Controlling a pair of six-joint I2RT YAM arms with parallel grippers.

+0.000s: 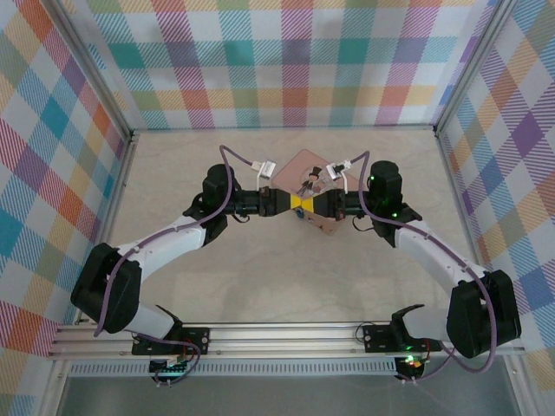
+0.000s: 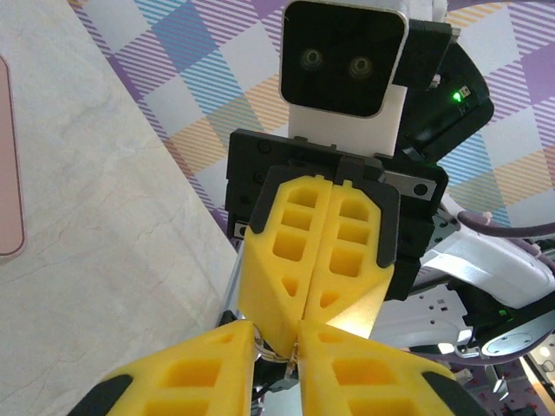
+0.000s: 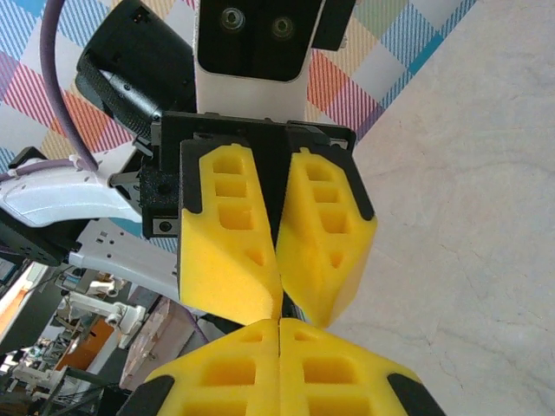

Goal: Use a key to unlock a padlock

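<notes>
Top external view: the two arms reach in from the near corners and meet tip to tip around the middle of the counter (image 1: pixel 260 286), slightly nearer its far edge. The left claw (image 1: pixel 293 204) and the right claw (image 1: pixel 306 204) show as one small yellow patch, too small here to tell their state. A pink tin (image 1: pixel 302 165) lies askew on the counter, partly under the claws and running toward the far edge. A small blue-teal speck just on the near side of the claw tips looks like the padlock (image 1: pixel 299 217). The key cannot be made out.

Left wrist view: the left claw (image 2: pixel 276 345) sits at the bottom edge, its yellow fingers drawn narrow with a slim gap. In that gap is a thin silvery loop (image 2: pixel 267 352), seemingly the padlock's shackle. The lock's body is hidden. Facing it, the right claw (image 2: pixel 299 322) has its fingers pressed flat together along their length, tips just above the loop. A strip of the pink tin (image 2: pixel 7 173) shows at the left edge on the counter (image 2: pixel 104 217).

Right wrist view: the right claw (image 3: pixel 279 328) has its fingers tight together, no gap at the seam. Whether the key is pinched there I cannot tell. The left claw (image 3: pixel 295 308) points down at it, fingers apart at the base and converging to nearly touching tips. The counter (image 3: pixel 468 173) lies to the right.
</notes>
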